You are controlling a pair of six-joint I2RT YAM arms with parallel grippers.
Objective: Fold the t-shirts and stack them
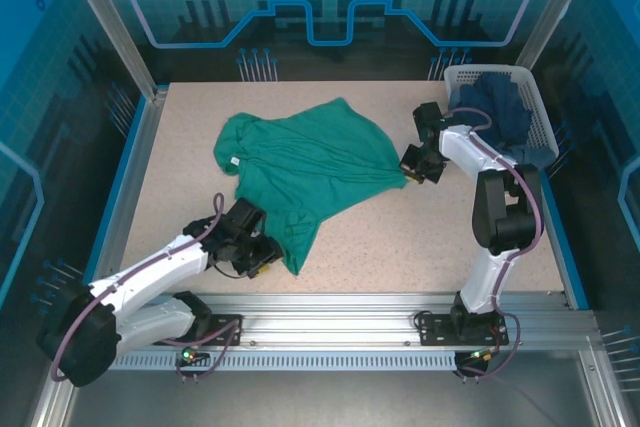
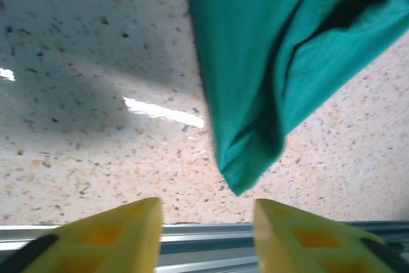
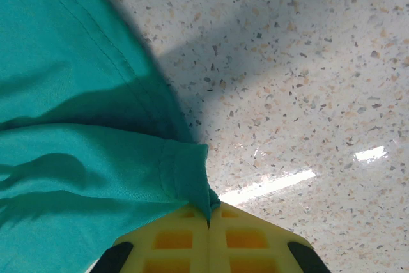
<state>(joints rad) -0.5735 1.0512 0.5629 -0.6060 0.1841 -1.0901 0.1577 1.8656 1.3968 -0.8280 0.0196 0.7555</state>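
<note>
Jaws of right gripper (image 3: 209, 217) pinched shut on hem of teal-green t-shirt (image 3: 77, 158); left gripper (image 2: 206, 222) jaws parted, shirt corner just ahead, ungripped.

top: high up at the near edge, looking down on the table (image 1: 400, 247)
wrists: super close, low over it
shared: teal t-shirt (image 1: 310, 167)

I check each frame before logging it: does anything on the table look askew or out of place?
The green shirt lies crumpled and skewed, not flat. The right end effector pinches one corner; the open left end effector holds nothing, the shirt's tip just ahead of it.
</note>
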